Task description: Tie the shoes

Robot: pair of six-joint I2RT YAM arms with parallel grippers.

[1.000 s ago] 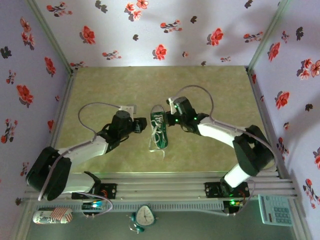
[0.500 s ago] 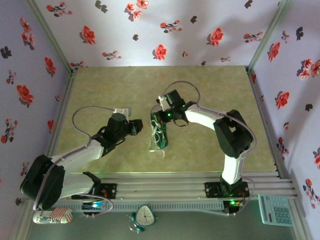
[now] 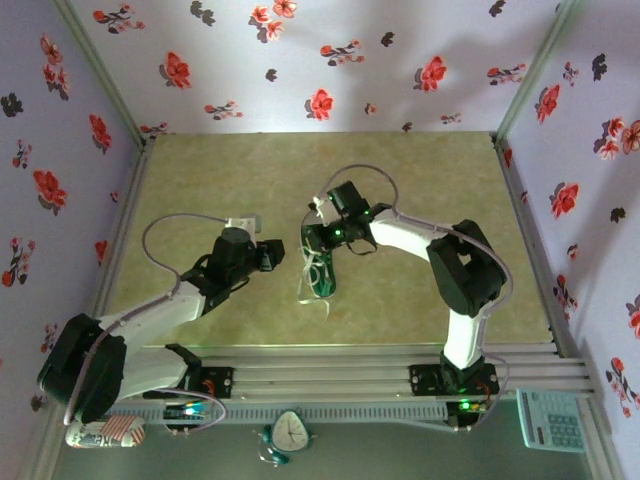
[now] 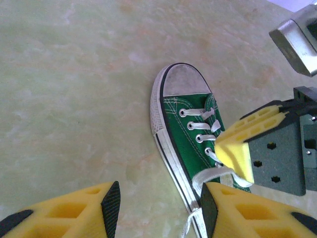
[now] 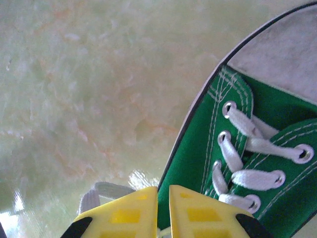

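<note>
1. We see the shoe (image 3: 322, 268), a green sneaker, sole down on the bench (image 3: 200, 180), lying between the two end effectors.
2. In the top view its toe end points away from the arm bases, and loose lace (image 3: 306, 291) trails off the side facing the left arm, near the heel end.
3. The left end effector (image 3: 272, 252) hangs just beside the shoe, level with its middle, and does not touch it.
4. From the left wrist we see its yellow fingers (image 4: 110, 202) spread wide. Between them are bare bench (image 4: 74, 74), the edge of the shoe (image 4: 185, 129) and a loose white lace.
5. That same view shows the grey-white toe cap (image 4: 184, 79) and the white laces (image 4: 196, 113) crossing the eyelets, with no knot in sight.
6. The right end effector (image 3: 318, 236) is over the toe end of the shoe in the top view.
7. In the left wrist view, the right end effector's (image 4: 237, 151) yellow tip sits on the laces at the lower eyelets.
8. From the right wrist, its end effector (image 5: 163, 198) has its fingers (image 5: 128, 210) pressed nearly together, with only a thin slit between them.
9. We cannot tell whether a lace is caught in that slit.
10. A white lace loop (image 5: 99, 191) lies on the bench (image 5: 74, 74) just beside the shoe (image 5: 198, 163), against the outer side of one finger.
11. The toe cap (image 5: 282, 54) and the laced eyelets (image 5: 257, 146) lie just beyond the fingertips.
</note>
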